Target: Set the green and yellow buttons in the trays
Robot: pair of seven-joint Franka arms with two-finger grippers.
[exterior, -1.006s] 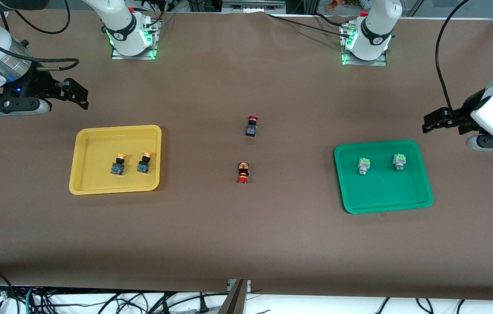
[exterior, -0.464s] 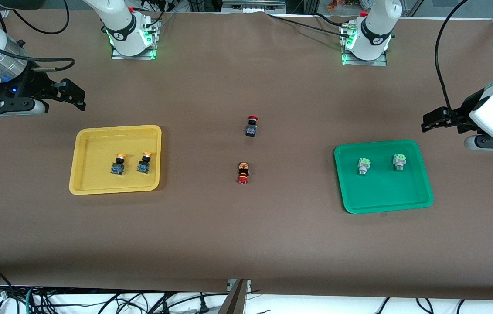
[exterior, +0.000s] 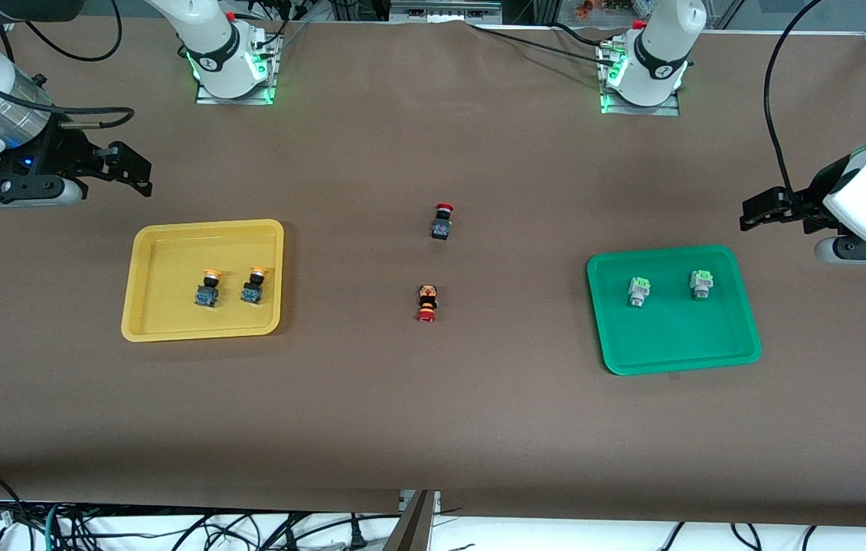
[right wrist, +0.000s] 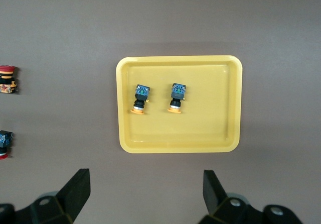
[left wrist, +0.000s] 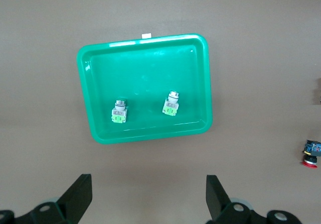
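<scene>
Two yellow-capped buttons (exterior: 207, 288) (exterior: 254, 285) lie in the yellow tray (exterior: 143, 283) toward the right arm's end; they also show in the right wrist view (right wrist: 140, 98) (right wrist: 177, 97) inside that tray (right wrist: 220, 108). Two green-capped buttons (exterior: 638, 291) (exterior: 700, 283) lie in the green tray (exterior: 678, 344); they also show in the left wrist view (left wrist: 119, 112) (left wrist: 171, 103) in that tray (left wrist: 150, 63). My right gripper (exterior: 130, 167) is open and empty, in the air, clear of the yellow tray. My left gripper (exterior: 762, 210) is open and empty, in the air, clear of the green tray.
Two red-capped black switches (exterior: 442, 220) (exterior: 426, 302) lie mid-table between the trays; one shows in the left wrist view (left wrist: 312, 153), both in the right wrist view (right wrist: 7, 81) (right wrist: 4, 144). The arm bases (exterior: 230, 61) (exterior: 643, 69) stand at the table's back edge.
My right gripper has barely shifted. My left gripper has barely shifted. The buttons have not moved.
</scene>
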